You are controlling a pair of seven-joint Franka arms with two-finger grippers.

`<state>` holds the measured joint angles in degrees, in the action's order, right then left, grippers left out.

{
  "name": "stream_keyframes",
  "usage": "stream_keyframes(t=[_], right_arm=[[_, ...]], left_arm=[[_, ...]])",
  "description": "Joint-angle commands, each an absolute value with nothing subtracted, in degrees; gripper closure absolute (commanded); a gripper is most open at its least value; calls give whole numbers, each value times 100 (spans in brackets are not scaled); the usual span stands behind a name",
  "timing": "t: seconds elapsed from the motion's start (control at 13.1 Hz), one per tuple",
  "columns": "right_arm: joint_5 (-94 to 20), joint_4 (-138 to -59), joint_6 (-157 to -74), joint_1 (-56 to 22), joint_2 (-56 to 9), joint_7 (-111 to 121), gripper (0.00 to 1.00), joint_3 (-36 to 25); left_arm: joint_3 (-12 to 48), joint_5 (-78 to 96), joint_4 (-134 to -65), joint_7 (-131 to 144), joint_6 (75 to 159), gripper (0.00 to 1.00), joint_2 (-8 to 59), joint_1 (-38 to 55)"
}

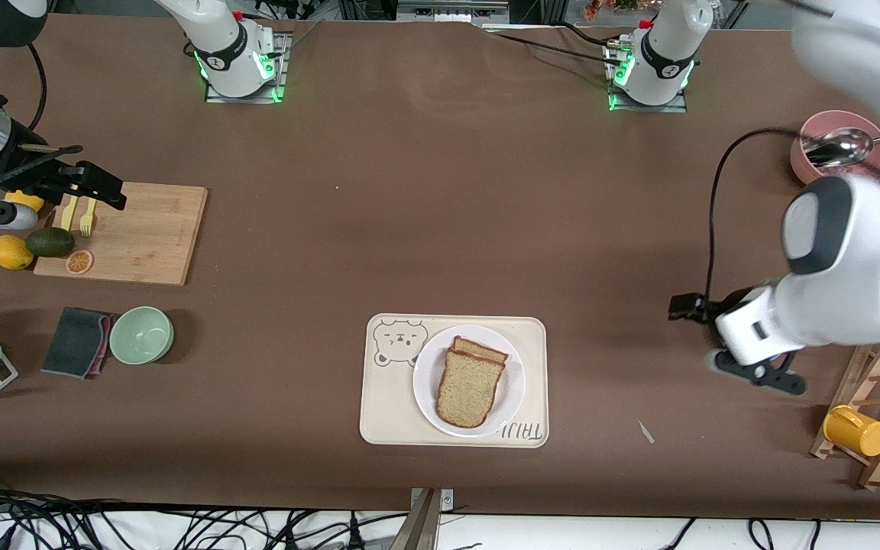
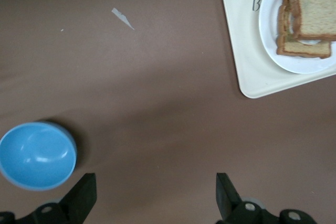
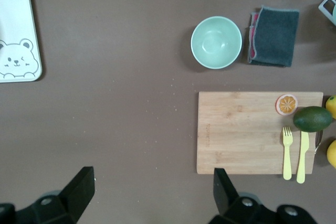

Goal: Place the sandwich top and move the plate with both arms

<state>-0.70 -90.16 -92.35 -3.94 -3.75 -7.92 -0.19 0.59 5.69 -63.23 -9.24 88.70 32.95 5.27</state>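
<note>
The sandwich top (image 1: 469, 388), a plain brown bread slice, lies on another slice on the white plate (image 1: 512, 393), slightly askew. The plate stands on a cream bear tray (image 1: 386, 416). In the left wrist view the sandwich top (image 2: 317, 3), plate (image 2: 270, 35) and tray (image 2: 247, 74) sit in one corner. My left gripper (image 1: 757, 373) (image 2: 156, 198) hangs open and empty over bare table, toward the left arm's end from the tray. My right gripper (image 1: 100, 187) (image 3: 154, 192) hangs open and empty by the cutting board, with only the tray's bear corner (image 3: 18, 35) in its wrist view.
A blue bowl (image 2: 37, 156) sits close by the left gripper. A wooden rack with a yellow mug (image 1: 856, 430) and a pink bowl with a spoon (image 1: 837, 149) are at that end. The cutting board (image 1: 142, 233), green bowl (image 1: 141, 334) and grey cloth (image 1: 77, 341) are at the right arm's end.
</note>
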Motion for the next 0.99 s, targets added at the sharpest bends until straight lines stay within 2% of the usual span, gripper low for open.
stream_keyframes(t=[0.0, 0.38, 0.61, 0.92], right_arm=[[-44, -8649, -9149, -431, -518, -712, 0, 0], [78, -8350, -9114, -404, -747, -677, 0, -26], [290, -8350, -9114, -587, -809, -720, 0, 52], [273, -8367, -9123, -747, -870, -721, 0, 44]], left_arm=[[79, 343, -7151, -730, 8736, 0, 2332, 457], [176, 272, -8523, -448, 8771, 0, 934, 518], [202, 430, -8614, -492, 8851, 0, 625, 370], [-229, -49, -8884, -422, 9255, 0, 405, 773]])
